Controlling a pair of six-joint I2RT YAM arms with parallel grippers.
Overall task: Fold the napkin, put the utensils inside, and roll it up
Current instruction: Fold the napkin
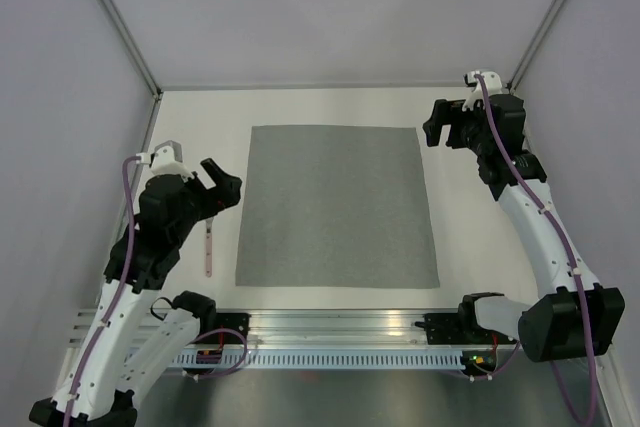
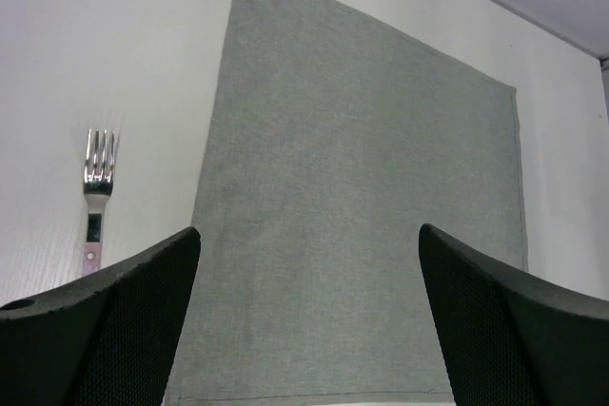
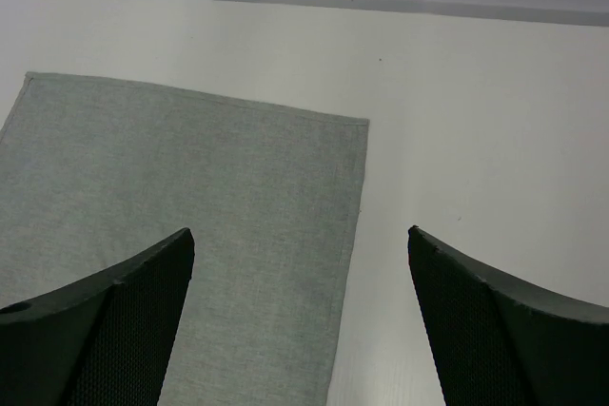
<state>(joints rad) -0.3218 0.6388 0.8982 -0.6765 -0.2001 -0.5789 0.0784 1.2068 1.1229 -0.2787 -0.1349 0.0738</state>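
The grey napkin [image 1: 335, 207] lies flat and unfolded in the middle of the white table [image 1: 470, 237]. One of the utensils, a fork [image 2: 95, 199] with a pale pink handle [image 1: 208, 250], lies just left of the napkin's left edge, tines pointing away. My left gripper [image 1: 225, 185] hovers open above that edge near the fork, nothing between its fingers [image 2: 133, 320]. My right gripper [image 1: 440, 132] hangs open over the napkin's far right corner [image 3: 362, 123], holding nothing. In the wrist views the napkin [image 2: 362, 216] [image 3: 190, 187] shows below both open grippers [image 2: 309, 230] [image 3: 300, 230].
White walls enclose the table on the left, back and right. A metal rail [image 1: 340, 332] with the arm bases runs along the near edge. White tabletop surrounds the napkin on every side.
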